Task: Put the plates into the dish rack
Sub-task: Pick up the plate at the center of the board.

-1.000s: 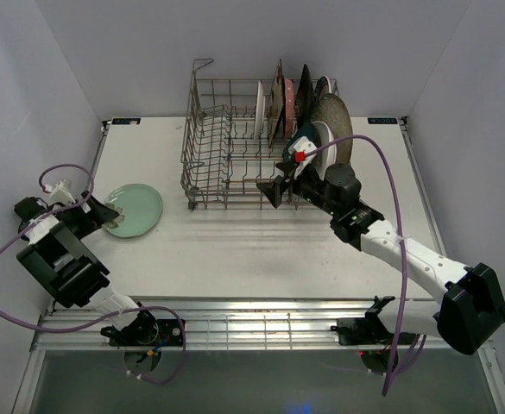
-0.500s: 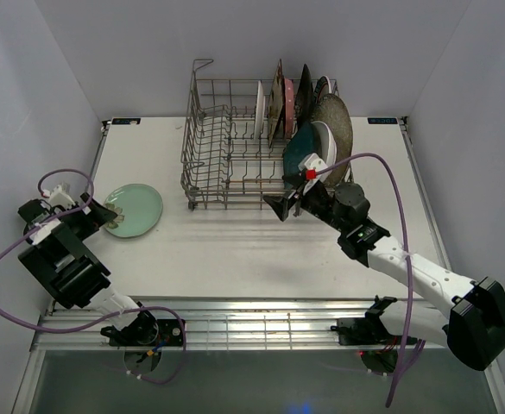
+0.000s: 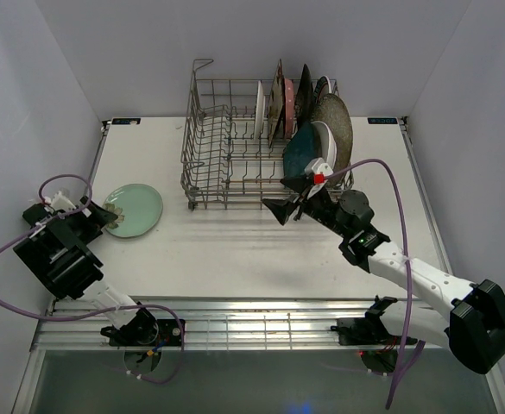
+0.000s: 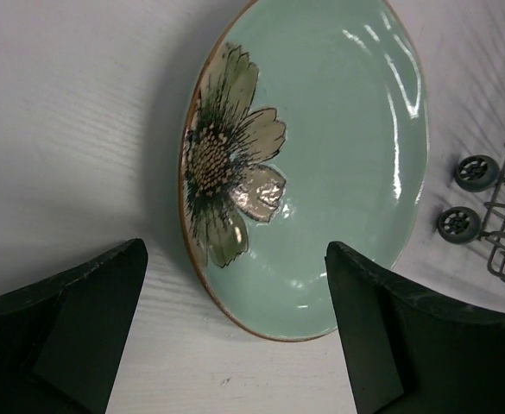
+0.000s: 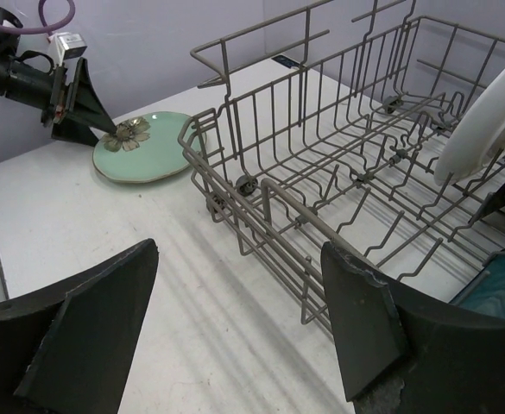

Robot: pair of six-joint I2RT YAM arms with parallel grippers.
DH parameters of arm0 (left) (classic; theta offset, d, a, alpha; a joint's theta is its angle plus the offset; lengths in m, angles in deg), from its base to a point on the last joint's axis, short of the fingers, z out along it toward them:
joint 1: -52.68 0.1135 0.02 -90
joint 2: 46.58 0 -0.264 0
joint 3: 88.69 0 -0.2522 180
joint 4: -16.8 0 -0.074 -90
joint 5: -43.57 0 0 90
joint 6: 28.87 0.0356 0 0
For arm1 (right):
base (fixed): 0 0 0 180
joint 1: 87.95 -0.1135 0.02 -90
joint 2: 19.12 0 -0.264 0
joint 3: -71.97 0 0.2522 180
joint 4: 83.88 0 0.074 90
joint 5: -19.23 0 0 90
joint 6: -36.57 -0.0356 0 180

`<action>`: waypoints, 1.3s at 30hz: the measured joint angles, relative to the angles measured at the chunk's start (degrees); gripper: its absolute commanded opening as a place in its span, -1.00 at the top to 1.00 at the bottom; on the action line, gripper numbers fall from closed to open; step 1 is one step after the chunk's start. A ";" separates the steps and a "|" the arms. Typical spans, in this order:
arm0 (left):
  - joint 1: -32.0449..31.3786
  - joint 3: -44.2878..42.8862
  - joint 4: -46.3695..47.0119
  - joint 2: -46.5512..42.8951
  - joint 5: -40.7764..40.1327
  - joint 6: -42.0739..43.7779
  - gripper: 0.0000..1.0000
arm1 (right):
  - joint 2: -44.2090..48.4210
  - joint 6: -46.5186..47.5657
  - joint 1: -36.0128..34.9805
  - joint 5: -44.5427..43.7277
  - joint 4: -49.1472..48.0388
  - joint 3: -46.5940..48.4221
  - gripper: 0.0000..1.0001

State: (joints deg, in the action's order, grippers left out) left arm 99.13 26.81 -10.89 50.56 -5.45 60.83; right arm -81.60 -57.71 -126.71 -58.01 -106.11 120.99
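Left gripper (image 4: 235,250) is spread wide and empty, low over the near edge of the green plate (image 4: 321,172), one finger on either side of the flower print. I can't tell if the tips touch the table (image 3: 235,250). That's the only plate I see outside the rack. It lies flat on the table, left of the dish rack (image 3: 202,177), near its wheels (image 4: 474,171) but apart from them. Watch this pick. The rim sits flush on the table and the glaze looks slick, so if you close without getting a finger under the lip, expect the fingers to skate off or shove the plate toward the rack. A pinch at one edge leaves the weight hanging out, so the plate may swing or slip on the lift. The rack's left rows of tines hold nothing. The other plates (image 3: 331,121) stand upright, packed at its right end, teal plate (image 3: 300,153) nearest the front. Right gripper (image 3: 287,197) is released too, nothing between its fingers, just in front of the rack's right side and close to the teal plate. A sideways swing there could clip that plate and topple the row.
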 measured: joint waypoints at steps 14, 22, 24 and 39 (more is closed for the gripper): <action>-0.04 -0.74 1.03 3.41 3.02 -2.40 -0.22 | 3.87 -1.36 0.00 0.07 -1.97 -2.51 -0.63; -0.02 -0.74 1.01 3.85 3.72 -2.36 -0.06 | 5.55 -1.38 0.00 0.07 -2.08 -4.13 -0.63; -0.02 -0.74 1.01 4.33 4.09 -2.29 -0.03 | 6.32 -1.38 0.00 0.07 -2.08 -4.52 -0.63; -0.09 -0.74 0.13 5.40 6.67 -3.39 1.00 | 10.23 -1.33 0.00 0.00 -2.36 -6.36 -0.63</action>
State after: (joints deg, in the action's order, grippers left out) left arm 99.05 26.06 -10.76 55.96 1.21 57.44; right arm -71.37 -59.04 -126.71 -58.01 -108.47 114.63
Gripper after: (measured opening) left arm 0.195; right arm 0.817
